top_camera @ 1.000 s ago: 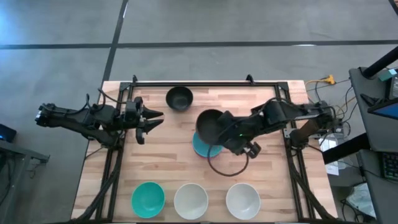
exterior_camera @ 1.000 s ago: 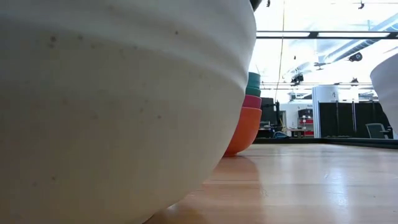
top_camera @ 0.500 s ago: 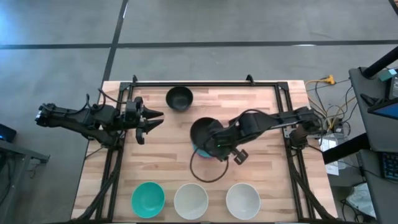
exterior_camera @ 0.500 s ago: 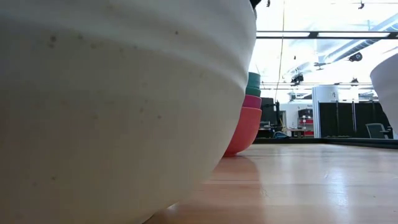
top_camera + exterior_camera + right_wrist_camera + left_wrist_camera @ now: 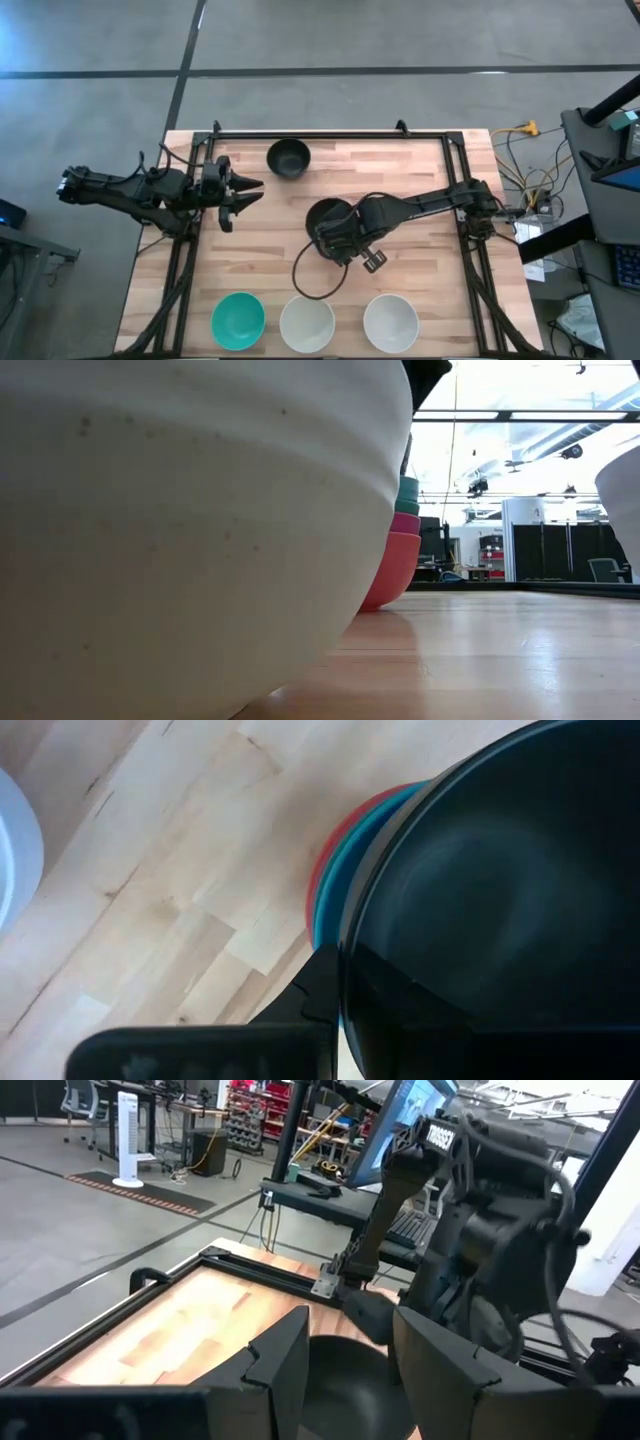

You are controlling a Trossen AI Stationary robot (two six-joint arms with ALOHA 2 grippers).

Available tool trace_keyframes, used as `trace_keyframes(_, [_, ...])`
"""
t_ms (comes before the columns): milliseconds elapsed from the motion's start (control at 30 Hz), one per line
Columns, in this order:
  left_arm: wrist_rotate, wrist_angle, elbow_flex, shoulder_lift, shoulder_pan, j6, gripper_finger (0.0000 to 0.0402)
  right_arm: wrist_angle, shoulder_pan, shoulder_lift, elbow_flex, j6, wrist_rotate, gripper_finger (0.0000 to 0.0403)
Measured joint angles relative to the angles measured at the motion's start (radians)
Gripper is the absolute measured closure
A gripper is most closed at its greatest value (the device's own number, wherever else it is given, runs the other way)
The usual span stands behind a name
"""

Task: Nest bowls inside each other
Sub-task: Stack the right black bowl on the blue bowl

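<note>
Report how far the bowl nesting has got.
Done: a stack of red, magenta and teal bowls stands mid-table. In hand: the right pincer is shut on a black bowl right over that stack. Left: the second black bowl, the teal bowl and two white bowls sit loose. The left pincer waits open.

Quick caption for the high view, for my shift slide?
Right gripper holds a black bowl over the nested stack at mid-table; left gripper waits open at the left edge.

Robotics lab or workshop: bare concrete floor (image 5: 100, 60), wooden bench (image 5: 260, 240) in metal frame, monitor (image 5: 405, 1125), equipment racks (image 5: 250, 1105), office chair (image 5: 603, 569), exposed ceiling trusses
</note>
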Motion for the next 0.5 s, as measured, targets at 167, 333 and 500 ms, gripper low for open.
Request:
trace_keyframes(167, [0.006, 0.001, 0.000, -0.003, 0.000, 0.000, 0.0269, 0.052, 0.000, -0.019, -0.064, 0.047, 0.001, 0.0391])
trace_keyframes(333, [0.007, 0.002, 0.000, -0.002, 0.000, 0.000, 0.0269, 0.074, 0.002, -0.034, -0.112, 0.067, 0.002, 0.0391])
trace_keyframes(500, [0.012, 0.001, 0.000, 0.000, 0.000, 0.000, 0.0269, 0.078, 0.003, -0.035, -0.137, 0.067, 0.010, 0.0391])
